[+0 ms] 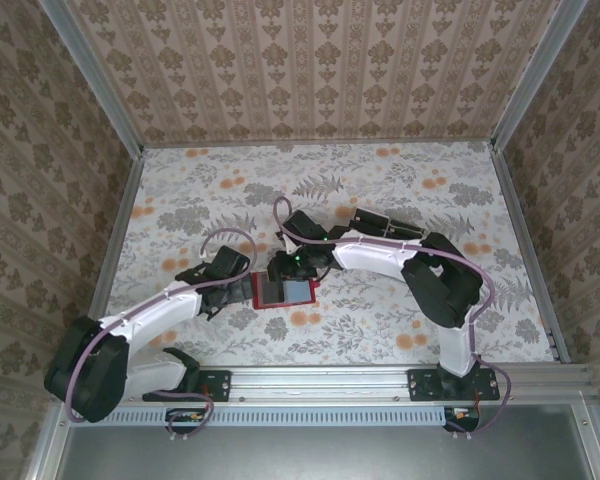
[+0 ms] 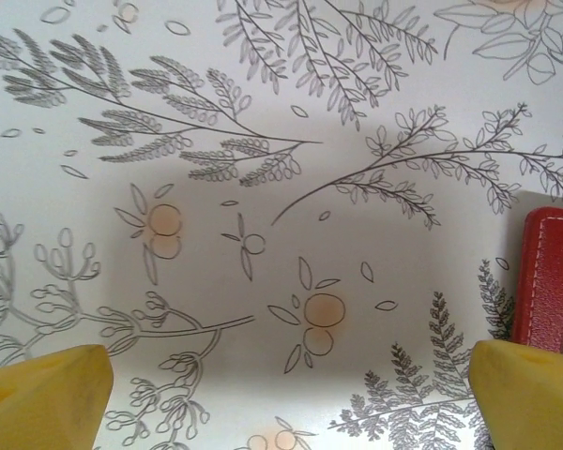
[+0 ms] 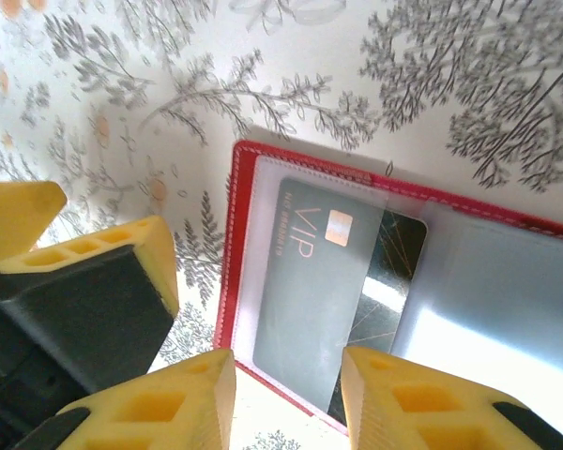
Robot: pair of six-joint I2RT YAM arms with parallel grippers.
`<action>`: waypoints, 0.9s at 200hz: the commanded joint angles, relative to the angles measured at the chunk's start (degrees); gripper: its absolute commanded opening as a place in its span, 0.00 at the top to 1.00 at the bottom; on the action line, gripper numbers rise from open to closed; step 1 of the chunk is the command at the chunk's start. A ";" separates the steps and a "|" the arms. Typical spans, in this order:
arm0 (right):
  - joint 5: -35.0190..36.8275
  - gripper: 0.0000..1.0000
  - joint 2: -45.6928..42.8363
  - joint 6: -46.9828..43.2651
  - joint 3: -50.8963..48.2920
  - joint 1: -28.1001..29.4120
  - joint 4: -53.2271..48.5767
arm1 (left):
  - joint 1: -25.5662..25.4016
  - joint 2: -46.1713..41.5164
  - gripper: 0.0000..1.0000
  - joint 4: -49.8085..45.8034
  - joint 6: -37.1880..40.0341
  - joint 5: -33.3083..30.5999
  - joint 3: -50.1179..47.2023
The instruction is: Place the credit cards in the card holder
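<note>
The red card holder (image 3: 239,244) lies open and flat on the floral table, its clear sleeves facing up. A black credit card (image 3: 333,281) marked VIP sits partly inside the left sleeve, with its right end sticking out. My right gripper (image 3: 286,398) hovers over the card's far edge, jaws apart, with nothing between them. In the top view the card holder (image 1: 283,291) is at mid-table with the right gripper (image 1: 296,266) just above it. My left gripper (image 2: 286,412) is wide open over bare table, beside the holder's left edge (image 2: 549,281). One of its fingers (image 3: 84,272) shows in the right wrist view.
A row of black flat pieces (image 1: 385,223), possibly more cards, sits behind the right forearm. The patterned walls (image 1: 310,70) close in the table on three sides. A metal rail (image 1: 320,380) runs along the near edge.
</note>
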 commanded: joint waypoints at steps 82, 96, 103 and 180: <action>1.60 0.65 4.54 -0.92 -0.91 0.96 0.71 | 0.51 4.31 0.00 -5.97 -3.11 -3.52 1.25; 1.62 0.64 5.33 -0.79 -0.74 1.05 0.75 | 0.43 5.18 0.00 -5.97 -2.98 -3.46 1.57; 1.62 0.64 5.60 -0.71 -0.79 1.10 0.82 | 0.43 5.62 0.00 -5.83 -2.81 -3.31 1.74; 0.50 0.64 7.83 0.18 1.02 2.39 0.97 | -0.01 10.66 0.00 -3.81 -2.08 -2.37 3.28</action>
